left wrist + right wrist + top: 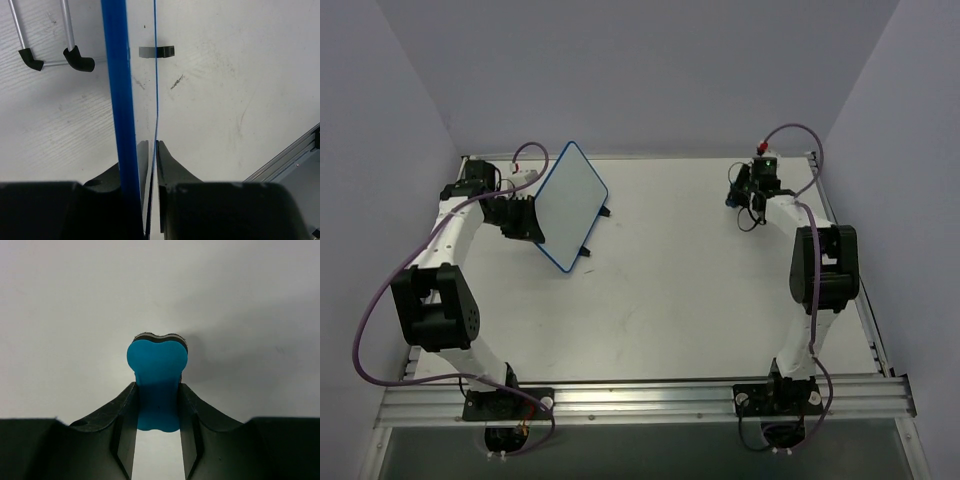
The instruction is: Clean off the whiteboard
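Observation:
The whiteboard [570,205], white with a blue frame, stands tilted on edge at the back left of the table, and its face looks blank. My left gripper [528,218] holds its left rim. In the left wrist view the blue frame [120,100] runs straight up between the fingers, and my left gripper [151,145] is shut on it. A black foot [157,51] shows further along the board. My right gripper [745,192] hovers at the back right, apart from the board. In the right wrist view it [157,388] is shut on a small blue eraser [157,370].
Two metal rods with black tips [50,57] are the legs of the board's stand. An aluminium rail [640,395] crosses the near edge by the arm bases. Pale walls close in the table at the back and both sides.

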Robot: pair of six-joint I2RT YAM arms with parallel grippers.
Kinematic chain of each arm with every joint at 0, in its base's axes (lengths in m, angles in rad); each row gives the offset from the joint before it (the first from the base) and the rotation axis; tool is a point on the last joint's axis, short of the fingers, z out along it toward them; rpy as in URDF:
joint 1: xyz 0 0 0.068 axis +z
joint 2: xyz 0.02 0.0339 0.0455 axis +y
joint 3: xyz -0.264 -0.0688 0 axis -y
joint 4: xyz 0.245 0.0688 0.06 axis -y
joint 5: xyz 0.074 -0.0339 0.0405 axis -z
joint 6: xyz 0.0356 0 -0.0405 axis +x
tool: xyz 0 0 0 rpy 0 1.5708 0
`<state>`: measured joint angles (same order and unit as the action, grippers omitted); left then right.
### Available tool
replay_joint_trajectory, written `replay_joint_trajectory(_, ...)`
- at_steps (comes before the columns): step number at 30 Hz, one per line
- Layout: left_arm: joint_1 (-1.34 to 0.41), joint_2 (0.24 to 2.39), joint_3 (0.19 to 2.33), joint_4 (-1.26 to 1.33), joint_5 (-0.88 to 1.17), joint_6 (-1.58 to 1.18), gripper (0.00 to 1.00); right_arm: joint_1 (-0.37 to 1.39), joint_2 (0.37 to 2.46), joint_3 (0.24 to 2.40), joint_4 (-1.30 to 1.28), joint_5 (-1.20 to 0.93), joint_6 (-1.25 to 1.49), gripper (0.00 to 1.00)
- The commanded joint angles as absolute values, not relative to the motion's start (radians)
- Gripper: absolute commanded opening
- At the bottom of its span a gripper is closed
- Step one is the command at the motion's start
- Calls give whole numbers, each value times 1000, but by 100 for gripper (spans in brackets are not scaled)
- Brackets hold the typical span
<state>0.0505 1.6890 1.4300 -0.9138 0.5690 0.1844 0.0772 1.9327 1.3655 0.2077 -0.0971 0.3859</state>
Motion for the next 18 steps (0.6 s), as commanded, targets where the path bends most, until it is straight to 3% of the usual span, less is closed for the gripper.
replay_joint_trajectory(1,54,1703,1493,-953,565,170,22,75,1896,1249,21,-3,362,0)
replay_joint_trajectory(5,54,1706,1490,-930,574,164,25,71,1980,1284,-81,158,344,0)
replay_joint_trajectory(9,54,1733,1491,-923,566,155,25,71,2037,1301,-98,147,351,0)
replay_joint_trajectory(12,54,1732,1493,-919,557,153,28,71,2060,1312,-123,161,345,21)
replay_joint_trajectory(13,54,1735,1497,-919,555,149,31,71,2056,1307,-123,161,347,34)
replay_joint_trajectory(16,55,1743,1517,-927,549,146,34,74,2019,1298,-117,161,353,52)
replay_joint_trajectory(18,55,1747,1520,-925,554,146,37,75,1982,1289,-110,163,353,58)
